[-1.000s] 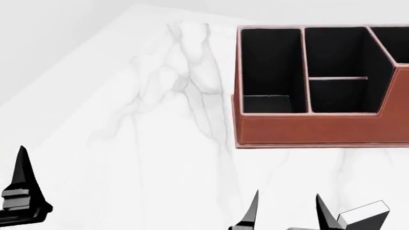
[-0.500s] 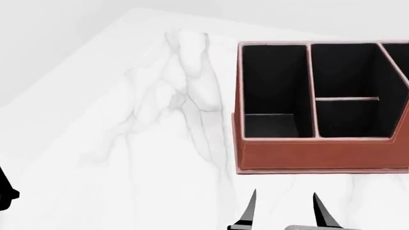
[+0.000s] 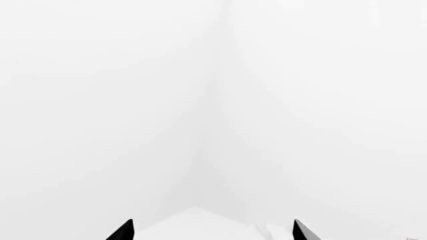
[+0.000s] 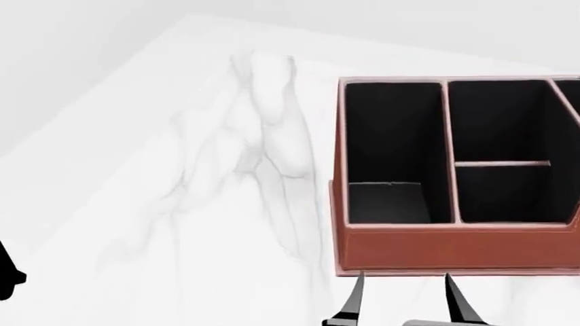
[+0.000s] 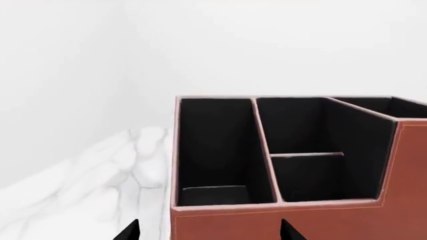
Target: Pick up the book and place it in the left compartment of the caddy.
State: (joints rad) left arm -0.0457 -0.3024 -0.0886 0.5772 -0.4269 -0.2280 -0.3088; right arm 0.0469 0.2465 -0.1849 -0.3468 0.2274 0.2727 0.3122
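Observation:
The reddish-brown caddy stands on the white marble table at the right of the head view. Its left compartment is a long black slot. That slot is empty; the book is out of view. My right gripper hangs open and empty just before the caddy's front wall. My left gripper is open, facing blank white; in the head view only a black piece of it shows.
The marble table runs left and back to an edge by the white wall. To the right of the left compartment the caddy has two shorter slots split by a cross divider, and a further slot cut off by the frame.
In the head view the caddy has slid downward and now looks nearer. My left gripper has gone almost out of that view at the left. The right fingertips stay open, near the bottom edge.

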